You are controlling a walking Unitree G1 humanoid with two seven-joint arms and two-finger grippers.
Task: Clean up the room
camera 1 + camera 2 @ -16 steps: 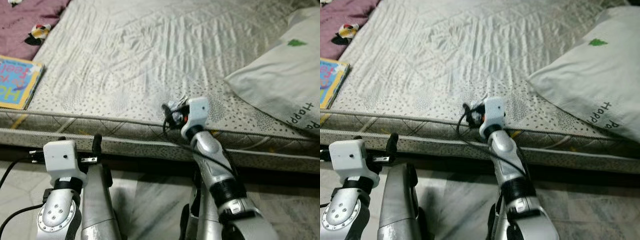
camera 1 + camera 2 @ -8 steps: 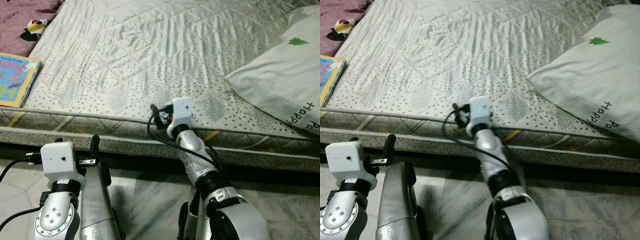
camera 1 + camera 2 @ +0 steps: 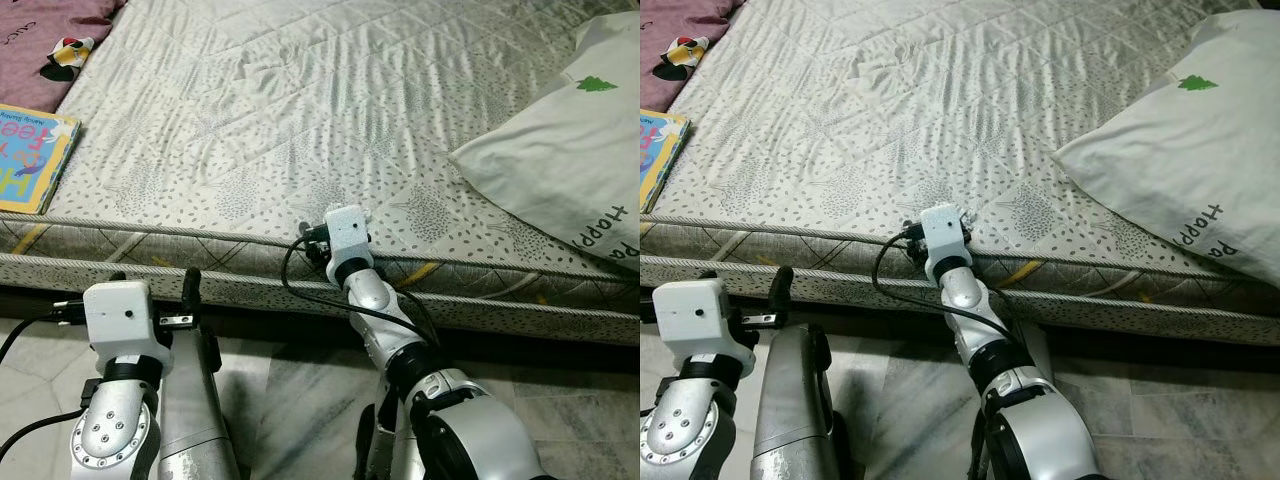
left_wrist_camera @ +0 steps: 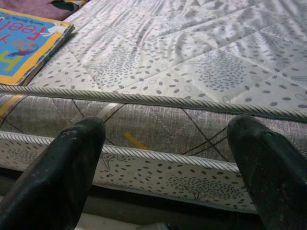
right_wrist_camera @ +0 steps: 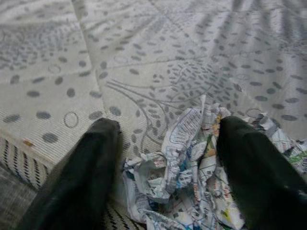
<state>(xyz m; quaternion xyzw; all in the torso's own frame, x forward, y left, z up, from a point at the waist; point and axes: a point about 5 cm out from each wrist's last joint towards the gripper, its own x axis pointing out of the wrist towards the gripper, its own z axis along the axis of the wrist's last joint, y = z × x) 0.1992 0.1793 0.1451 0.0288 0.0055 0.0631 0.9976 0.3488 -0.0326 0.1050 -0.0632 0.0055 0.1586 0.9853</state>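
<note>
While a book (image 3: 30, 160) lies at the mattress's (image 3: 330, 100) left edge, the left gripper (image 4: 163, 167) hangs low before the bed's side, fingers spread. Further right, the right gripper (image 5: 168, 163) reaches the mattress edge, fingers apart around crumpled paper (image 5: 192, 177). A pillow (image 3: 560, 160) rests far right.

My head eyes look down over mattress (image 3: 330, 110), both sharing its front edge; my wrist views sit close at that edge.

The crumpled paper (image 5: 192, 167) is cut off at the frame edge, its print seemingly unreadable.
</note>
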